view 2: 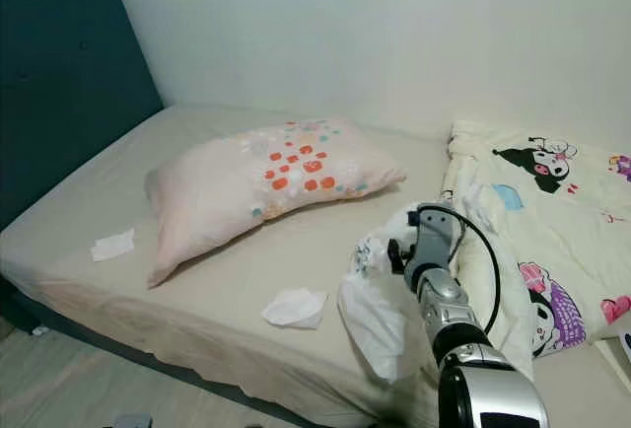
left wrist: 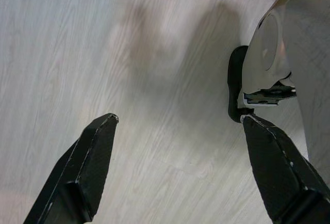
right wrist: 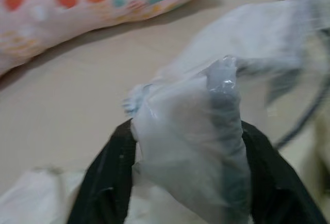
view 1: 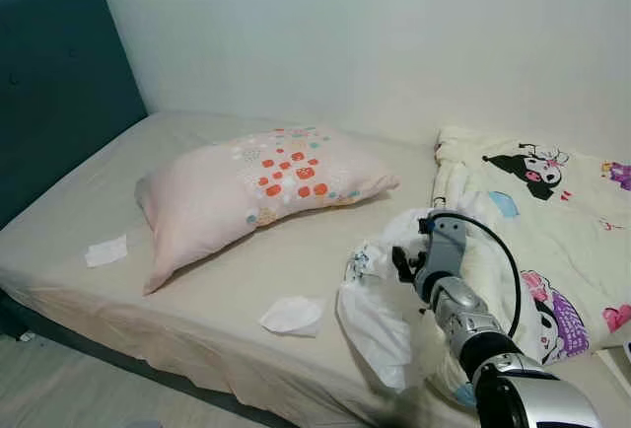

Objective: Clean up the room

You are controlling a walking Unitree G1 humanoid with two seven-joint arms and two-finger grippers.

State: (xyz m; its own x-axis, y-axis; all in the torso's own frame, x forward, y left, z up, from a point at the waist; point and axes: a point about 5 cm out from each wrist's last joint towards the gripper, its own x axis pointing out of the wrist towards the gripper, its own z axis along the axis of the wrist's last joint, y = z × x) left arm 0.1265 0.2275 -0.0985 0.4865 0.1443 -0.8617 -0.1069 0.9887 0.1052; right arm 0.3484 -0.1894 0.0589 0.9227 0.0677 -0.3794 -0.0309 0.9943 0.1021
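Bed's front edge: right gripper [right wrist: 185, 182] jaws stand open around a plastic bag [view 1: 380, 320]; judged next, bag the crumpled tissue [view 1: 292, 315] nearby; left gripper [left wrist: 180, 167] jaws hang wide, empty

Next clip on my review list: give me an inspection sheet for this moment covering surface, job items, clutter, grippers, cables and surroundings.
Surface: bed with a beige sheet, lightly wrinkled.
Job items: white plastic bag at the bed's near edge; two crumpled tissues, one beside the bag, one near the headboard side.
Clutter: pink patterned pillow lying askew; cartoon-print blanket bunched on the robot's right.
Grippers: right gripper open around the white plastic bag over the bed; left gripper open, hanging over the wood floor.
Cables: black cable looping along the right wrist.
Surroundings: teal headboard, pale wall.
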